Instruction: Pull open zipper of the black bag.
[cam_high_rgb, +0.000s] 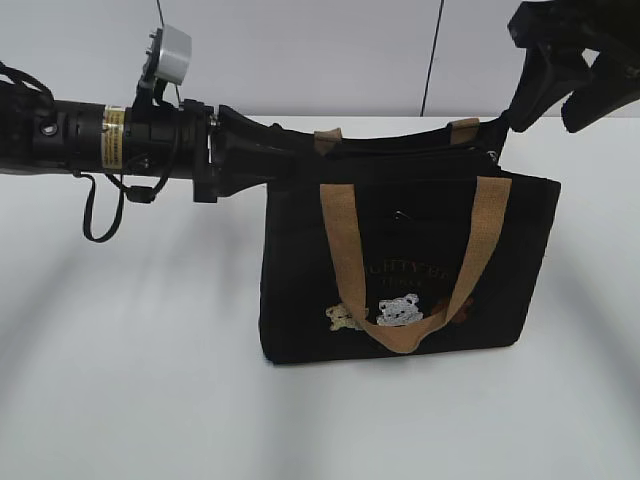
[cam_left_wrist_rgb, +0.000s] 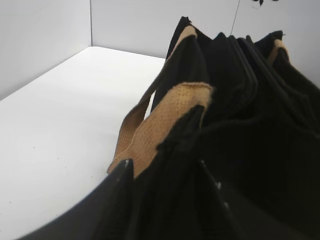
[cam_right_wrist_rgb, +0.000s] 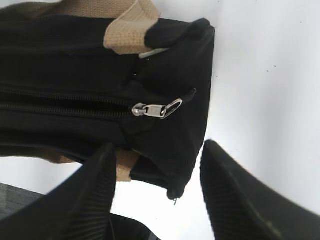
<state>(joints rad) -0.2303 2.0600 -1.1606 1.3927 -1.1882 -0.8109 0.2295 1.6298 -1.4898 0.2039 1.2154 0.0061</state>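
Left gripper (cam_high_rgb: 285, 160) at the black bag (cam_high_rgb: 300, 300) top-left edge; whether its jaws grip cannot be told. Bag stands upright mid-table (cam_high_rgb: 130, 400), open surface left and near. Zipper (cam_right_wrist_rgb: 65, 102) runs along the top, silver pull (cam_right_wrist_rgb: 155, 109) at the right end. Right gripper (cam_right_wrist_rgb: 155, 185) spread, holding nothing, above the right corner.

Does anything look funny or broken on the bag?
Nothing looks broken. The black bag stands upright on the white table, and its silver zipper pull sits at the bag's end. One tan handle droops down the front.
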